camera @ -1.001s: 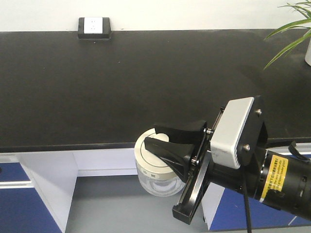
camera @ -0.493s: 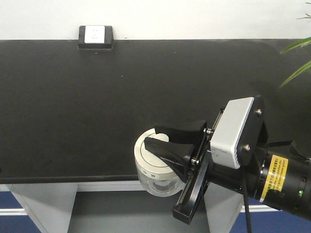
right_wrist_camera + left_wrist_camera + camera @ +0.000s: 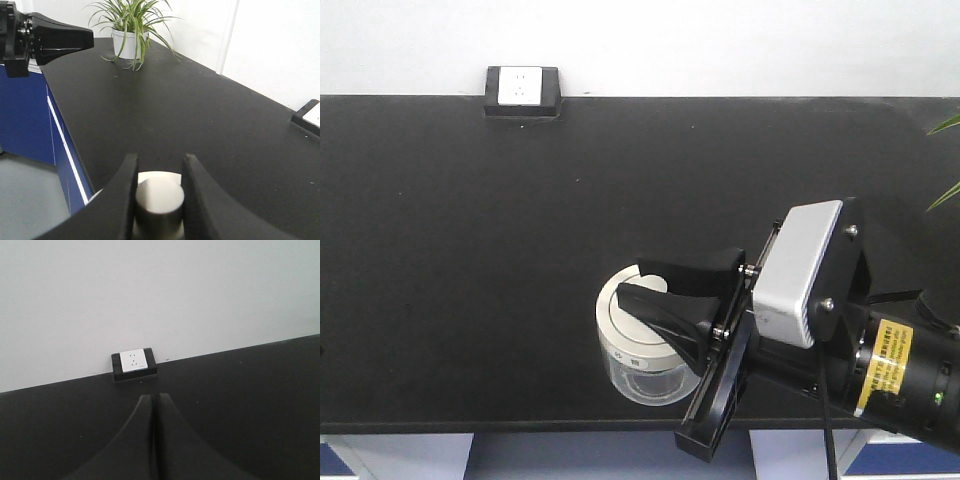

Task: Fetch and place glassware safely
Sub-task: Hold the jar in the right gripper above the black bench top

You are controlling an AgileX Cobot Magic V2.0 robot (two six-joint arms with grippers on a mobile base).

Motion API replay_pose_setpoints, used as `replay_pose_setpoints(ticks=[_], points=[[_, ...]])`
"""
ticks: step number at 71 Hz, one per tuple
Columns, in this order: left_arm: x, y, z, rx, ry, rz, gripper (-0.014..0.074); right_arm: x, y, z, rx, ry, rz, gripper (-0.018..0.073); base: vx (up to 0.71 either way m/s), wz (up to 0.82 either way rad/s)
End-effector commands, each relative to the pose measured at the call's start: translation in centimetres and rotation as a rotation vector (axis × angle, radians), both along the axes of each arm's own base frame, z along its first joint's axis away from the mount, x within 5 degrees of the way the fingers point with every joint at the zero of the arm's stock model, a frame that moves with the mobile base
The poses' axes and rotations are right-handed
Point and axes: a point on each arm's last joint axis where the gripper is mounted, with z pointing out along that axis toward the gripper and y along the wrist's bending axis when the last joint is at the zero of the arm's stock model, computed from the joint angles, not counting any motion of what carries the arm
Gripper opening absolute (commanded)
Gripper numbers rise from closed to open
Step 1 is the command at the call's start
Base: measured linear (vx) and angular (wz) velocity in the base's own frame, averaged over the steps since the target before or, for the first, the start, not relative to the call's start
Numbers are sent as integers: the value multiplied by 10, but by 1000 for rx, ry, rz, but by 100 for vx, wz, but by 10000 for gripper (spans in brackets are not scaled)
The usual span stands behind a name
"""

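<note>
Glass jar [image 3: 632,365], lidded, in right gripper [image 3: 634,281]

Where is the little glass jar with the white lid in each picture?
Front-facing view: the glass jar is low in the middle, held by the right gripper.
Left wrist view: not in it.
Right wrist view: bottom middle, just its lid and knob between the gripper's fingers.
Shared landmark: the wall socket, top left in front, middle in left wrist, cut off at the right edge in right wrist.
</note>
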Motion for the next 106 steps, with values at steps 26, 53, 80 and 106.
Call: replay_pose_setpoints(ticks=[26,53,80,106], points=[[0,-2,15,-29,-89,-23,-7,-4,1,20,95,-47,39,0,9,-4],[0,-2,15,-29,-89,-23,-7,-4,1,20,95,-47,39,0,5,-2],[0,-2,15,-29,-89,-23,-7,-4,1,20,95,-47,39,0,4,4],[0,-2,15,-29,-89,-23,-7,-4,1,20,95,-47,39,0,4,3]])
